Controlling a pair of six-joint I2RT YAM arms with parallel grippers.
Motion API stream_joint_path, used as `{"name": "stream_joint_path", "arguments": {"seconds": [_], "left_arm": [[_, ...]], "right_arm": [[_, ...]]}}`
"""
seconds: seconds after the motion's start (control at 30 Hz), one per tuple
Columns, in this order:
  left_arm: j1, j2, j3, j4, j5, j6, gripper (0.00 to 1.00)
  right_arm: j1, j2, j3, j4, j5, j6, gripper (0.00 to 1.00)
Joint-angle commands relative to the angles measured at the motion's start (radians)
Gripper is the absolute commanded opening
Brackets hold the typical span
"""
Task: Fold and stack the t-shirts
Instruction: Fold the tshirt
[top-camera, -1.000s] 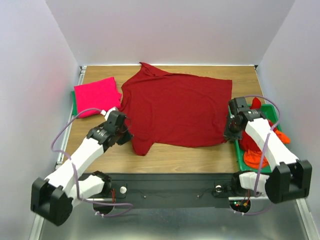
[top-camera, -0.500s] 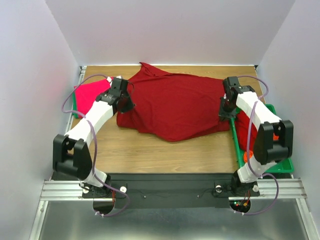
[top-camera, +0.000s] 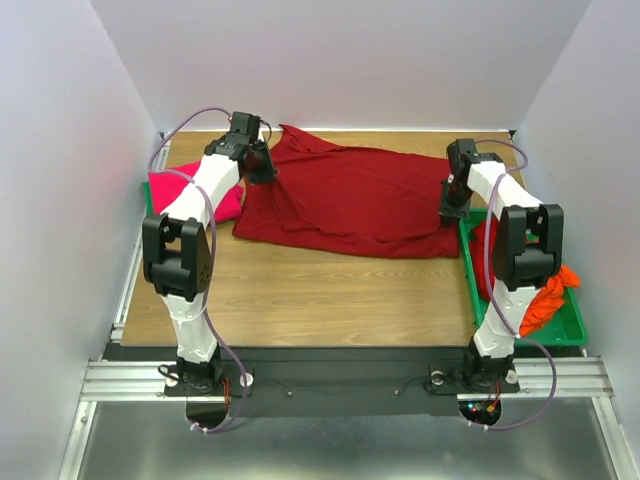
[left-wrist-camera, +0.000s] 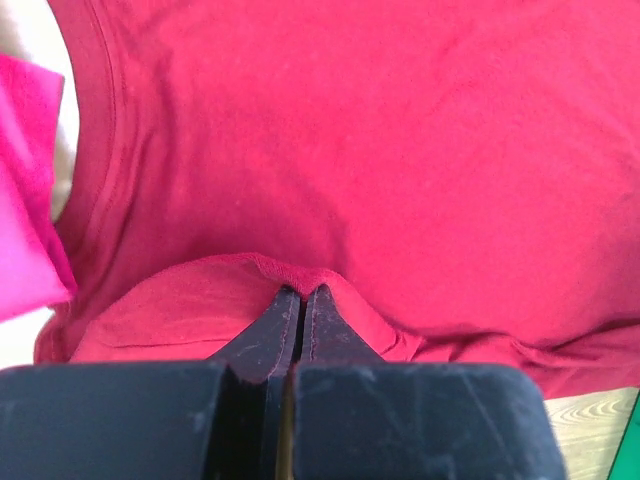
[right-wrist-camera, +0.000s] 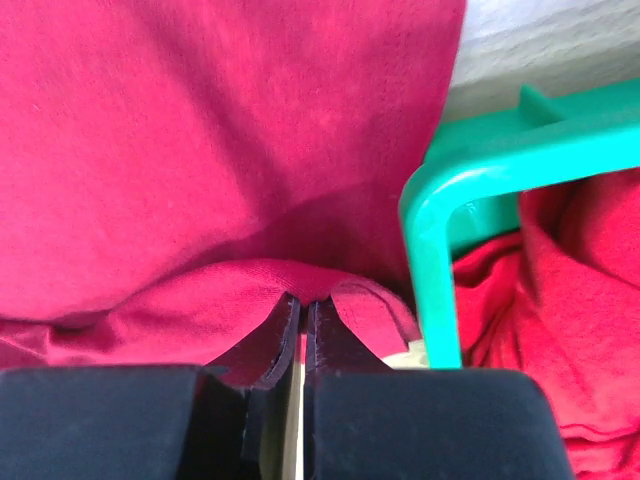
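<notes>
T-shirts are in three places. The dark red shirt (top-camera: 350, 200) lies spread across the far half of the wooden worktop (top-camera: 330, 300), its near part doubled over onto itself so the near edge is a fold. A folded pink shirt (top-camera: 172, 190) sits at the far left, partly behind the left arm. The green tray (top-camera: 572, 328) at the right edge holds a crumpled orange shirt (top-camera: 550, 295) and, at its far end, another red shirt (top-camera: 485, 245) bunched against the rim.

The left gripper (top-camera: 262, 168) is pinched together on a raised pucker of the dark red shirt near its left end, close to the neckline; the wrist view shows cloth humped over the closed tips. The right gripper (top-camera: 450, 210) is likewise clamped on a ridge of the same shirt at its right end, just beside the tray's corner.

That shirt's right edge touches the tray rim, and its left edge lies just beside the pink one. Its far edge runs close to the back wall, one point of cloth reaching toward it. Bare wood shows from the shirt's near fold down to the arm bases, with white walls on three sides.
</notes>
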Motion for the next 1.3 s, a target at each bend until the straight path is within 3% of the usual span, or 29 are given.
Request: {"name": "stream_joint_path", "arguments": {"seconds": [0.0, 0.67, 1.0, 1.07, 1.13, 1.17, 1.2, 1.27], "left_arm": [[0.038, 0.005, 0.112, -0.037, 0.028, 0.036, 0.0], [0.097, 0.265, 0.438, -0.083, 0.156, 0.011, 0.0], [0.111, 0.328, 0.495, -0.085, 0.179, -0.006, 0.0], [0.113, 0.336, 0.496, -0.074, 0.186, -0.018, 0.02], [0.116, 0.336, 0.496, -0.046, 0.179, -0.027, 0.35], [0.116, 0.332, 0.498, -0.033, 0.173, -0.033, 0.48], [0.116, 0.326, 0.504, -0.017, 0.169, -0.036, 0.66], [0.116, 0.315, 0.519, 0.021, 0.158, -0.038, 0.77]], "right_arm": [[-0.028, 0.026, 0.096, 0.006, -0.008, -0.02, 0.0], [-0.092, 0.18, 0.297, -0.034, -0.032, -0.036, 0.0], [-0.1, 0.221, 0.34, -0.045, -0.034, -0.036, 0.01], [-0.103, 0.223, 0.351, -0.048, -0.032, -0.034, 0.08], [-0.103, 0.221, 0.374, -0.05, -0.032, -0.029, 0.25], [-0.103, 0.216, 0.386, -0.053, -0.034, -0.028, 0.47], [-0.103, 0.212, 0.398, -0.053, -0.035, -0.025, 0.57], [-0.103, 0.198, 0.438, -0.054, -0.046, -0.022, 0.66]]}}
